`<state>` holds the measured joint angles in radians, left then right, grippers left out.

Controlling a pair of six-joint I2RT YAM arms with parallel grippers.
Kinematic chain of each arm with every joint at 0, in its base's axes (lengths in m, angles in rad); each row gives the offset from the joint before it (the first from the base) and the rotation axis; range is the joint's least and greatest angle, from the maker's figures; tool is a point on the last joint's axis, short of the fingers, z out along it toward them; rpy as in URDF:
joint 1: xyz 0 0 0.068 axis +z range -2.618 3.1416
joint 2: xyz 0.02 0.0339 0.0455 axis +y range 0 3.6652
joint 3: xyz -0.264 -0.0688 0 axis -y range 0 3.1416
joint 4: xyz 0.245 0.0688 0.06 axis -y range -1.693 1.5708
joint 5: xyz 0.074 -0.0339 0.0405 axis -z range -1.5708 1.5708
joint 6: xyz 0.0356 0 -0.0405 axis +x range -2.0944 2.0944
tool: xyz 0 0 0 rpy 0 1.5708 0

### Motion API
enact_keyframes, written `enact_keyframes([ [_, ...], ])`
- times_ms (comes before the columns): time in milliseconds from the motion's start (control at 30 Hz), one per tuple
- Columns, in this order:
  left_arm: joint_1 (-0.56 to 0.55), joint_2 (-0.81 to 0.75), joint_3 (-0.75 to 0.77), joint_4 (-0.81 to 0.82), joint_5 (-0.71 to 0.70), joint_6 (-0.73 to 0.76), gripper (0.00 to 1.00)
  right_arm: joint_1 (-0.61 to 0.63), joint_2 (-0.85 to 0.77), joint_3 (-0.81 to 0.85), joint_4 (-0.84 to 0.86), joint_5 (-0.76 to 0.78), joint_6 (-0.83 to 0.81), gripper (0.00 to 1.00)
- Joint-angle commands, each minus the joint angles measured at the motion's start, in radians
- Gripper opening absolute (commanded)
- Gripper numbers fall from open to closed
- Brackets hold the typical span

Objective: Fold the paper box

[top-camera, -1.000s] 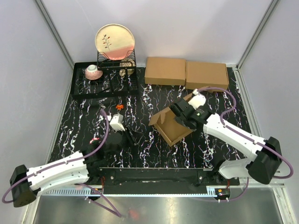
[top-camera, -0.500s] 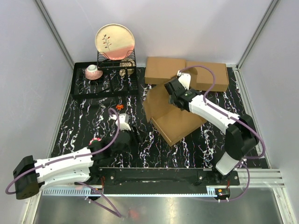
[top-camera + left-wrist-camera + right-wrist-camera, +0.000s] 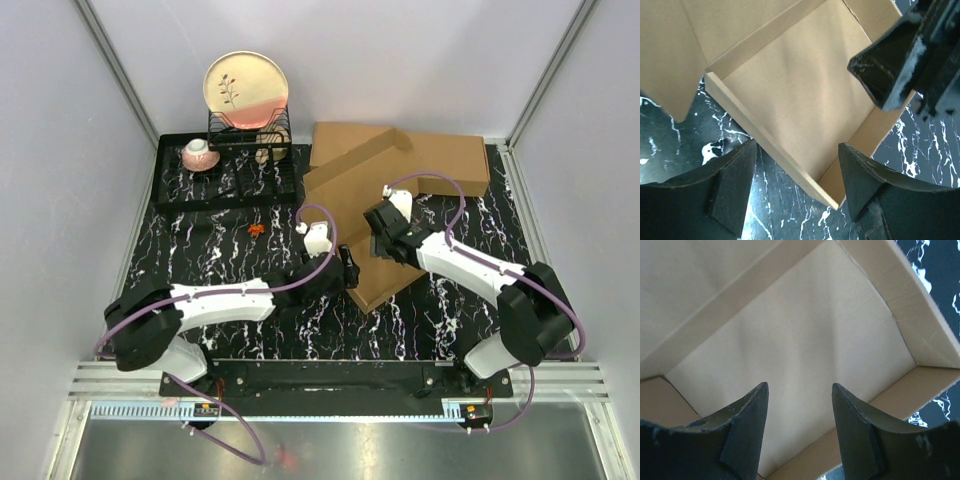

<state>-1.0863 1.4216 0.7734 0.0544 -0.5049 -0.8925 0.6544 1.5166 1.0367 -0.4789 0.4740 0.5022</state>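
The paper box [image 3: 345, 185] lies open mid-table as a shallow brown cardboard tray, its big lid flap stretched toward the back. My left gripper [image 3: 349, 268] is open at the tray's near-left corner. In the left wrist view that corner of the box [image 3: 800, 100] sits between the spread fingers [image 3: 735, 185] of the gripper [image 3: 797, 175], and nothing is gripped. My right gripper [image 3: 377, 243] hovers over the tray's inside, open. The right wrist view shows its gripper [image 3: 800, 412] with bare box floor [image 3: 805, 340] between the fingers. The right gripper's black body [image 3: 900, 65] also shows in the left wrist view.
Two flat brown cardboard boxes [image 3: 445, 160] lie at the back, the left one partly under the lid flap. A wire dish rack [image 3: 250, 135] holding a plate [image 3: 246, 90] and a cup [image 3: 198, 153] stands on a black tray [image 3: 200, 185] at the back left. A small orange item [image 3: 256, 229] lies near it.
The lid flap has swung open toward the back. My right gripper went up with it, then dropped over the tray. My left arm reached from the front left to the box's corner. Both jaws widened.
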Motion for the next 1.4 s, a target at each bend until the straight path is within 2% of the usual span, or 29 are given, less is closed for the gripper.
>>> enact_keyframes([
  [0,0.028,0.092,0.078,-0.016,0.046,-0.074,0.69,0.024,-0.076,-0.035,0.023,-0.005,0.042,0.59],
  [133,0.046,0.12,0.092,-0.091,0.068,-0.137,0.68,0.025,-0.134,-0.032,0.014,0.012,0.041,0.6],
  [267,0.046,0.128,0.098,-0.155,0.063,-0.203,0.67,0.024,-0.124,-0.018,0.019,0.021,0.022,0.61],
  [500,0.065,0.243,0.2,-0.202,0.055,-0.157,0.63,0.025,-0.117,-0.02,0.022,0.009,0.022,0.6],
  [600,0.081,0.292,0.243,-0.226,0.074,-0.111,0.54,0.024,-0.139,-0.03,0.019,0.018,0.013,0.6],
  [633,0.086,0.313,0.26,-0.231,0.084,-0.099,0.45,0.025,-0.154,-0.03,0.017,0.02,0.012,0.6],
  [733,0.097,0.329,0.265,-0.243,0.117,-0.05,0.33,0.025,-0.191,-0.035,0.0,0.029,0.004,0.6],
  [833,0.103,0.315,0.259,-0.261,0.144,0.021,0.28,0.025,-0.24,-0.029,-0.02,0.034,-0.019,0.61],
  [933,0.112,0.283,0.253,-0.312,0.163,0.163,0.27,0.025,-0.305,-0.036,-0.035,0.064,-0.054,0.62],
  [1033,0.126,0.249,0.251,-0.37,0.152,0.239,0.25,0.025,-0.357,-0.058,-0.04,0.086,-0.103,0.62],
  [1167,0.134,0.209,0.241,-0.41,0.091,0.265,0.26,0.024,-0.383,-0.116,-0.076,0.072,-0.145,0.64],
  [1333,0.135,0.189,0.199,-0.397,0.045,0.207,0.25,0.024,-0.389,-0.148,-0.135,0.075,-0.09,0.69],
  [1367,0.135,0.189,0.193,-0.393,0.04,0.196,0.24,0.025,-0.385,-0.145,-0.159,0.093,-0.068,0.75],
])
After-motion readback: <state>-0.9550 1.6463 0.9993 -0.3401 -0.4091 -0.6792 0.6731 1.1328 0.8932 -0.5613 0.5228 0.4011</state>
